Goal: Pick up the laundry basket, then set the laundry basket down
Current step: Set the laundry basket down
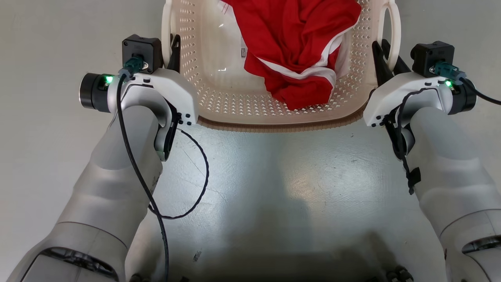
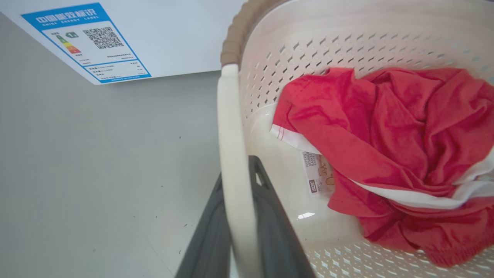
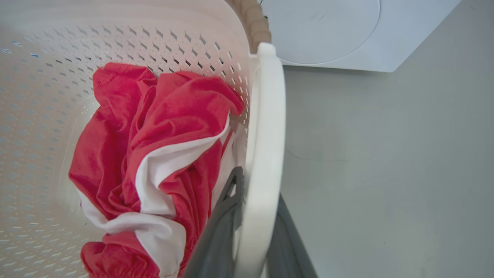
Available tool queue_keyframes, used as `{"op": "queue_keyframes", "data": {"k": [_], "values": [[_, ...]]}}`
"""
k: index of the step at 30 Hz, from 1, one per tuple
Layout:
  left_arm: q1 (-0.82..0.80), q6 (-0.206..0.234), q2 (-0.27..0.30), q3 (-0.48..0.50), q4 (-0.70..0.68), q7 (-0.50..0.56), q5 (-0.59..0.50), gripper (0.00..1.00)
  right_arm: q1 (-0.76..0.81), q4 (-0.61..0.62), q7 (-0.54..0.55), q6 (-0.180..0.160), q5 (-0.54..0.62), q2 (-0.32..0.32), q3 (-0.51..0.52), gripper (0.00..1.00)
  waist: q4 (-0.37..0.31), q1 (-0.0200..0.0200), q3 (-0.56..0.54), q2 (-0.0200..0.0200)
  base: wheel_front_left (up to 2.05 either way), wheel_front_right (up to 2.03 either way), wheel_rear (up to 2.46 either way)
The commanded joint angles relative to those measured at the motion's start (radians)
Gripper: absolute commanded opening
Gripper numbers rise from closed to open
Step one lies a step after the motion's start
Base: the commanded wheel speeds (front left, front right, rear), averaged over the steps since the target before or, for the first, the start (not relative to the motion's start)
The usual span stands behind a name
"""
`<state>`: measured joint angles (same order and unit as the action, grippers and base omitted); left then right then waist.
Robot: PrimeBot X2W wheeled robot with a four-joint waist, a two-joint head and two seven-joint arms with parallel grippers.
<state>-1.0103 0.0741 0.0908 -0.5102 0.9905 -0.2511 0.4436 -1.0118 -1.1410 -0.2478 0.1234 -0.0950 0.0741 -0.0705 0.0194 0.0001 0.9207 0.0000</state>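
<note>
Inside one laundry basket (image 1: 213,98), one garment (image 1: 297,51)

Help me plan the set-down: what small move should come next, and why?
Probably lower both arms together, slowly and level. The left claw and right claw are each shut on a handle of the basket, and the shirt lies toward its right side, so an uneven set-down could tilt it.

right gripper (image 3: 256,195): dark jaws clamped on cream loop handle (image 3: 266,116) | cream perforated plastic laundry basket (image 3: 115,23): holds crumpled red-and-white garment (image 3: 166,127) | white washer (image 3: 328,31) beyond, grey floor (image 3: 386,173)
</note>
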Motion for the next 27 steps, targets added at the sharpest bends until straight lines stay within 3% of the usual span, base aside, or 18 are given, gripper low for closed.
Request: {"op": "queue_keyframes", "data": {"k": [1,27], "values": [[-0.008,-0.013,0.022,0.024,-0.020,-0.011,-0.019,0.00,0.009,0.020,-0.014,0.007,0.016,-0.024,-0.011,0.00,0.000,0.0000,0.004,0.0000,0.00,0.00,0.00],[-0.023,-0.042,0.001,0.114,0.000,-0.011,-0.104,0.00,0.014,0.025,-0.014,0.007,0.029,-0.024,0.023,0.00,-0.010,0.0000,0.040,0.0000,0.00,0.00,0.00]]}}
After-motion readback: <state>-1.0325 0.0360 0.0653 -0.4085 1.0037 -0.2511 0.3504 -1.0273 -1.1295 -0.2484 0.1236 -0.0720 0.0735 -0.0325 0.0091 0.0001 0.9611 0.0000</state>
